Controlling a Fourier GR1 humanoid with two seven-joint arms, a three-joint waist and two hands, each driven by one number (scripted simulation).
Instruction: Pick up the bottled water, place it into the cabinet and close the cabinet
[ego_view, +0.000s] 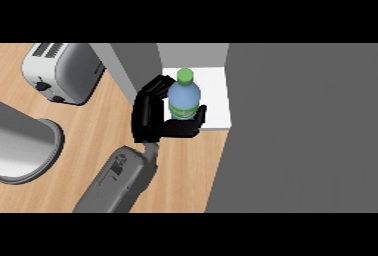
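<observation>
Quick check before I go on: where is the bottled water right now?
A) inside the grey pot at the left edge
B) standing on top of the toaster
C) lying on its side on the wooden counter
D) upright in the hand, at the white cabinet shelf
D: the bottled water stands upright with its green cap up, the left hand curled round it, over the white cabinet shelf.

Pot (26, 150) cut by left edge; fingers (193, 116) hide bottle's (183, 95) base.

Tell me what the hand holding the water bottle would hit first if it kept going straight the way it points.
Probably the cabinet's white shelf: the hand, curled round the bottle, points toward it. Depth is unclear.
</observation>
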